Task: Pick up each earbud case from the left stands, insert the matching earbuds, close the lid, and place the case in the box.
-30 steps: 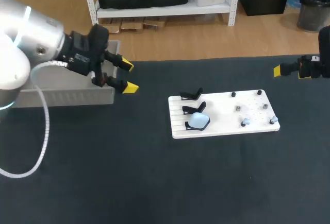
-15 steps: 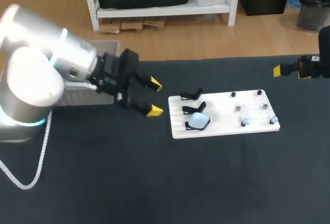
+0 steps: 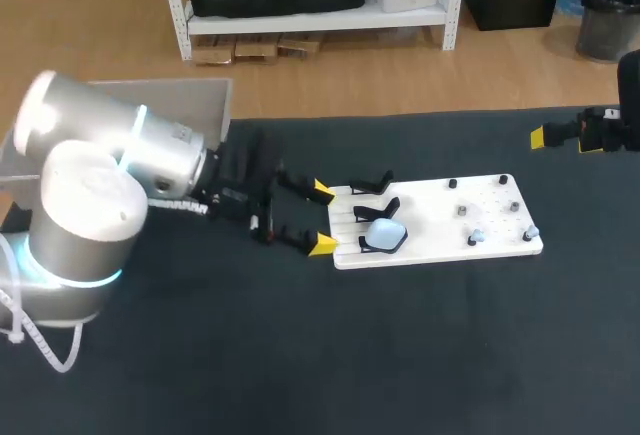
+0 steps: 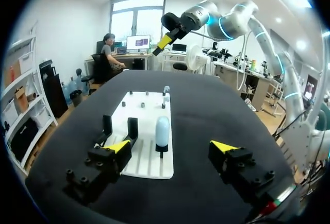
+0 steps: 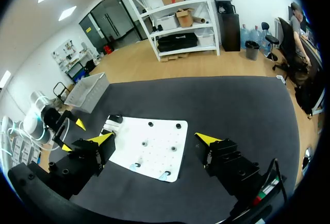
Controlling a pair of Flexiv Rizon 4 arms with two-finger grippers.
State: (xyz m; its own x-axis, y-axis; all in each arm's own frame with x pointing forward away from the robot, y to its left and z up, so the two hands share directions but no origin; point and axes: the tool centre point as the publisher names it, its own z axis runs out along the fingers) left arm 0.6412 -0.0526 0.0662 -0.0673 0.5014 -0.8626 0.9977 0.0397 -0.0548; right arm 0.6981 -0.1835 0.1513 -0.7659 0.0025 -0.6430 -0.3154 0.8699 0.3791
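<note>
1 blue earbud case [image 4: 162,129] — just ahead of left gripper [image 4: 170,146], spread wide

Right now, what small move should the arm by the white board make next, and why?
Probably ease the left gripper forward over the white board until it straddles the pale blue case. The gripper is open and empty at the board's edge, and the case sits just ahead, roughly in line with it.
</note>
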